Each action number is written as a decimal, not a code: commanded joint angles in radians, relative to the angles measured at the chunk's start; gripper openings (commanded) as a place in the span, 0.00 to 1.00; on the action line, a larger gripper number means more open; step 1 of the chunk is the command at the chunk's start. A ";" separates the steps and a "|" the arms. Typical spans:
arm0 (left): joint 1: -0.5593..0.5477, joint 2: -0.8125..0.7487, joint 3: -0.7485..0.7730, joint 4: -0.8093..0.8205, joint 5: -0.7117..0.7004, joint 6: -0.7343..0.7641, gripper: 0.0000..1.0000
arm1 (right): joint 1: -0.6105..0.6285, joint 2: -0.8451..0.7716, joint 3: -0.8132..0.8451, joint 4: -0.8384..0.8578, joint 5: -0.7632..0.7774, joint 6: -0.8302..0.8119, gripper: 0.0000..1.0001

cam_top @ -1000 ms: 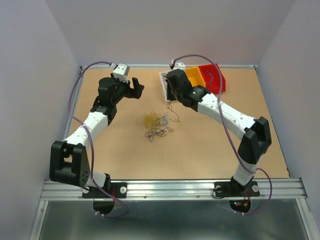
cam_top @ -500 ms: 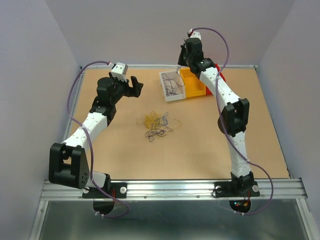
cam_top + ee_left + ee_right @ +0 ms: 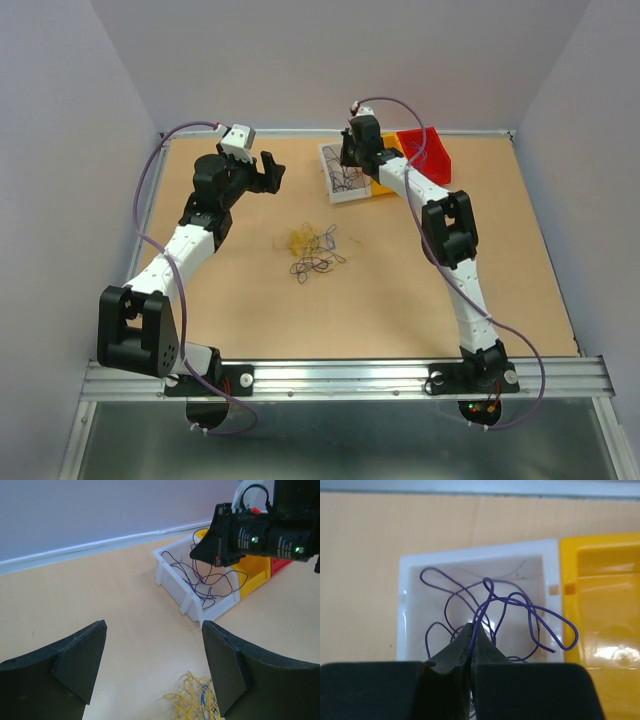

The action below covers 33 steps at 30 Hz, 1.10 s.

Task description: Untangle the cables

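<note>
With right end effector (image 3: 471, 630), pinches shut on a purple wire (image 3: 476, 619) above the white bin (image 3: 470, 550); holds left end effector (image 3: 154, 630) wide open, empty, left of that bin.

Pale lilac walls (image 3: 330, 60) enclose a tan, perhaps wooden, table (image 3: 380, 300) edged by a metal rail (image 3: 350, 375).

Soft, even light falls from above; my arms (image 3: 185, 245) cast only faint shadows on the table (image 3: 380, 300). Through my right wrist the cable (image 3: 540, 611) is sharp, and glare shines off the yellow bin (image 3: 600, 605). My left fingers (image 3: 65, 665) loom dark and soft-edged.
</note>
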 commanded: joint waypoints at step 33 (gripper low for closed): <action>-0.003 -0.029 0.019 0.064 0.014 0.033 0.89 | 0.096 -0.295 -0.357 0.114 0.213 -0.015 0.58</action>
